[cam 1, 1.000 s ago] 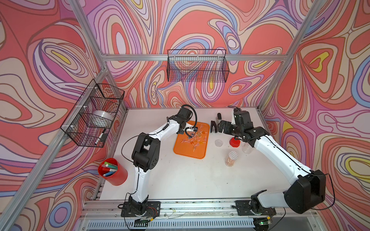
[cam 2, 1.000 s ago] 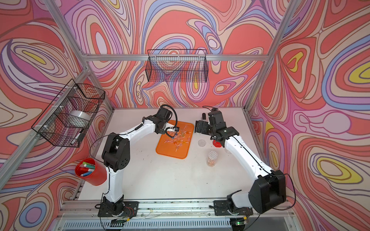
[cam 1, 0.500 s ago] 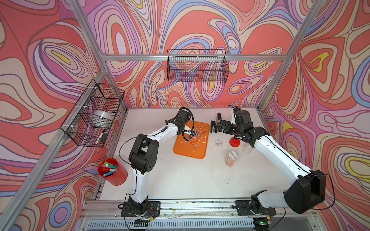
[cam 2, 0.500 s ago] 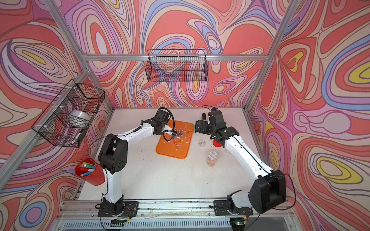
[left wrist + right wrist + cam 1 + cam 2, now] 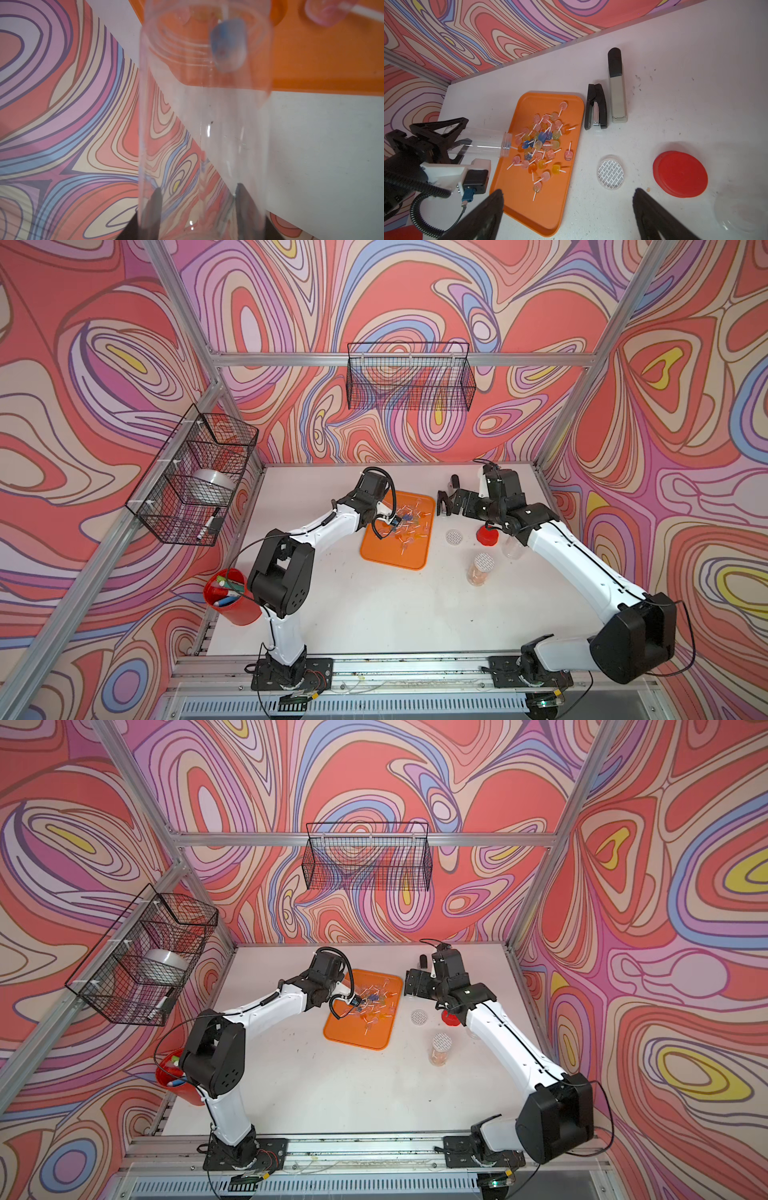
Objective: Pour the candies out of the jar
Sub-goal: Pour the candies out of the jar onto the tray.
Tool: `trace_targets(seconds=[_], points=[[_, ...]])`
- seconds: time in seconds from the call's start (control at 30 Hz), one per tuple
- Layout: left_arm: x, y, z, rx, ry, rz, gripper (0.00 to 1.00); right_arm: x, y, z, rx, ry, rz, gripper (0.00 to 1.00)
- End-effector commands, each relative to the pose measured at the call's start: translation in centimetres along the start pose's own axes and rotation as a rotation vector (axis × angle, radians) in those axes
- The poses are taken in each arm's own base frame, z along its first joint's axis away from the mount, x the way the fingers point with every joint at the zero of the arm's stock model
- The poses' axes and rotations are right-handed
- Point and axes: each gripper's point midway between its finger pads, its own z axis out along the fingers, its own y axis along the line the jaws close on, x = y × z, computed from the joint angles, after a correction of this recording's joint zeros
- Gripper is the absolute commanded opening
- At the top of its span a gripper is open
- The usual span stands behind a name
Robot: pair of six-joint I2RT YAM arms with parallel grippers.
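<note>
Clear jar (image 5: 483,141) (blue candy still near the mouth) sits in the half-closed left gripper (image 5: 199,197), mouth low at tray (image 5: 550,207) edge; right gripper (image 5: 568,193) wide open, holding nothing. Risk: jar lip sweeps candies (image 5: 542,141) off tray.

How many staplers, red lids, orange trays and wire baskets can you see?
staplers: 2
red lid: 1
orange tray: 1
wire baskets: 2
total: 6
</note>
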Motion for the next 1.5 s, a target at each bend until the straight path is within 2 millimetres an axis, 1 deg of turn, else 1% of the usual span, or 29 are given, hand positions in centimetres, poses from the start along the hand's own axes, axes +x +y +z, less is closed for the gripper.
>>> trace_targets(seconds=[0.0,0.07,0.17,0.23,0.33,0.4,0.57,0.7,0.83,0.93,0.97,1.0,1.1,1.17,1.27,1.37,1.47], points=[[0.1,1.5,-1.4,-0.077,-0.016,0.109,0.0,-1.1,0.9,-0.3,-0.036,-0.024,0.01,0.98],[-0.3,1.5,-1.7,-0.077,-0.039,0.109,0.0,-1.2,0.9,-0.4,-0.039,-0.025,0.012,0.98],[-0.1,1.5,-1.5,-0.08,-0.03,0.088,0.0,-1.3,1.1,-0.6,-0.044,-0.03,0.014,0.98],[-0.1,2.0,-1.4,-0.099,-0.033,0.041,0.0,-1.4,1.1,-0.8,-0.046,-0.033,0.012,0.98],[0.2,2.9,-1.5,-0.111,-0.054,-0.113,0.0,-1.5,1.4,-1.1,-0.06,-0.036,0.003,0.98],[0.4,3.4,-1.8,-0.119,-0.099,-0.238,0.0,-1.4,1.6,-1.3,-0.075,-0.037,-0.008,0.98],[1.0,5.7,-3.6,-0.181,-0.197,-0.559,0.0,-1.5,2.2,-1.8,-0.111,-0.045,-0.028,0.98],[1.3,6.3,-4.5,-0.183,-0.242,-0.795,0.0,-2.0,3.3,-2.2,-0.17,-0.064,-0.027,0.98],[1.5,7.6,-6.2,-0.191,-0.337,-1.12,0.0,-2.9,5.6,-3.3,-0.29,-0.093,-0.036,0.98],[0.6,7.9,-7.8,-0.171,-0.474,-1.331,0.0,-3.3,8.1,-4.4,-0.429,-0.097,-0.062,0.98],[0.3,8.1,-8.5,-0.178,-0.531,-1.398,0.0,-3.4,8.9,-4.9,-0.473,-0.097,-0.071,0.97],[0.0,8.1,-9.1,-0.178,-0.586,-1.457,0.0,-3.5,9.4,-5.2,-0.505,-0.096,-0.075,0.94],[-1.3,7.9,-11.3,-0.157,-0.771,-1.593,0.0,-3.6,10.9,-6.2,-0.595,-0.096,-0.089,0.81],[-2.2,7.6,-12.7,-0.119,-0.873,-1.636,0.0,-3.7,11.8,-6.9,-0.657,-0.094,-0.095,0.77],[-3.4,7.2,-14.3,-0.06,-0.992,-1.674,0.0,-3.8,13.3,-7.9,-0.75,-0.091,-0.103,0.77],[-4.3,6.4,-15.5,-0.004,-1.069,-1.687,0.0,-3.7,14.0,-7.8,-0.782,-0.083,-0.104,0.8],[-5.1,6.0,-16.8,0.042,-1.132,-1.686,0.0,-3.2,15.0,-7.4,-0.792,-0.066,-0.122,0.81]])
